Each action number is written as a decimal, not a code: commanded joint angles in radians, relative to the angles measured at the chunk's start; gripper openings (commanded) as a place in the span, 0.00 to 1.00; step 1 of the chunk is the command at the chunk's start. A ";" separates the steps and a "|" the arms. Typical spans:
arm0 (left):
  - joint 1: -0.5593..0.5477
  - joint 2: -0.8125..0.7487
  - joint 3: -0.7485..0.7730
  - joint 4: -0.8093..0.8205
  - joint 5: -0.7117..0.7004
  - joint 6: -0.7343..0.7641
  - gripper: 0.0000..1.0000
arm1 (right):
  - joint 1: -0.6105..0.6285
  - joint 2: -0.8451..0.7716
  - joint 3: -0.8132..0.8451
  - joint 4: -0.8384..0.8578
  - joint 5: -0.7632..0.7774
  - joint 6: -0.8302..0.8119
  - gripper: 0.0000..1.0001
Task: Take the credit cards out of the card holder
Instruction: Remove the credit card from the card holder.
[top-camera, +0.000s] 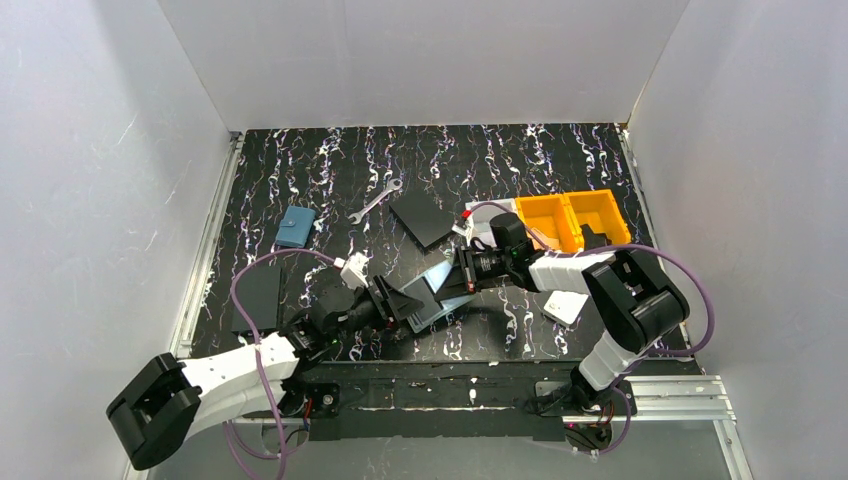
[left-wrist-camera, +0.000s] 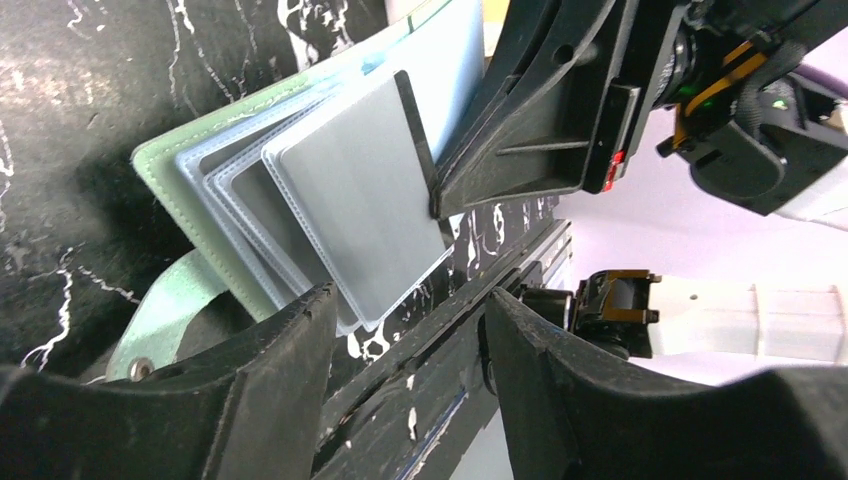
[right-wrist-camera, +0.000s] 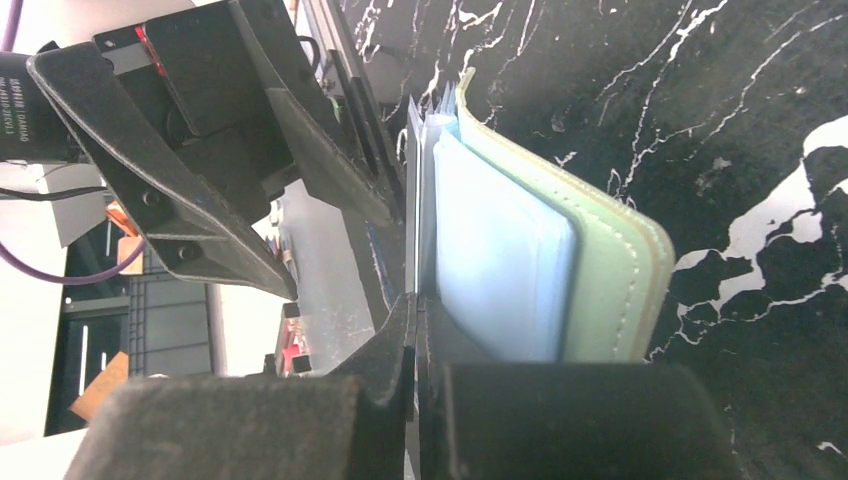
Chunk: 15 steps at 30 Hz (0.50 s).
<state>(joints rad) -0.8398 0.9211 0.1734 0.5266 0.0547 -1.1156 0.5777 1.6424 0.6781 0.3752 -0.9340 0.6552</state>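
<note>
**Right gripper clamped on one leaf of the card holder; left gripper spread**

The right gripper (right-wrist-camera: 414, 330) is pressed fully together on the edge of a thin grey sheet (left-wrist-camera: 350, 200), the outermost leaf of the stack. From these views it cannot be settled whether that sheet is a card or one of the holder's inner sleeves. In the left wrist view the grip sits at the sheet's 3 o'clock edge.

The left gripper (left-wrist-camera: 410, 300) is spread, with a plain gap between its fingers, and pinches nothing. The lower corner of the fanned leaves hangs at its 12 o'clock. Contact between its finger and the leaves cannot be judged.

The card holder (right-wrist-camera: 600, 270) is propped up between the two grippers, with its mint cover toward the table (top-camera: 300, 160) and its pale blue and grey leaves fanned. Its mint closure tab (left-wrist-camera: 165, 320) droops at 7 o'clock in the left wrist view.

In the top view the holder lies near the table's centre. Around it:
- A blue pouch (top-camera: 295, 227) at 10 o'clock.
- A wrench (top-camera: 377, 200) at 11 o'clock.
- A black square plate (top-camera: 421, 218) at 12 o'clock.
- Orange bins (top-camera: 573, 220) at 2 o'clock.
- A white box (top-camera: 565, 305) at 3 o'clock.
</note>
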 joint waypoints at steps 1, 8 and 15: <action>-0.002 0.006 -0.009 0.093 -0.020 0.000 0.51 | -0.007 -0.050 -0.003 0.114 -0.065 0.052 0.01; -0.002 -0.017 -0.043 0.096 -0.041 -0.021 0.50 | -0.009 -0.066 -0.010 0.141 -0.077 0.074 0.01; 0.001 -0.052 -0.060 0.097 -0.075 -0.025 0.50 | -0.009 -0.071 -0.011 0.142 -0.077 0.074 0.01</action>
<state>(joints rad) -0.8398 0.8948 0.1215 0.6048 0.0170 -1.1439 0.5751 1.6146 0.6712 0.4538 -0.9733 0.7227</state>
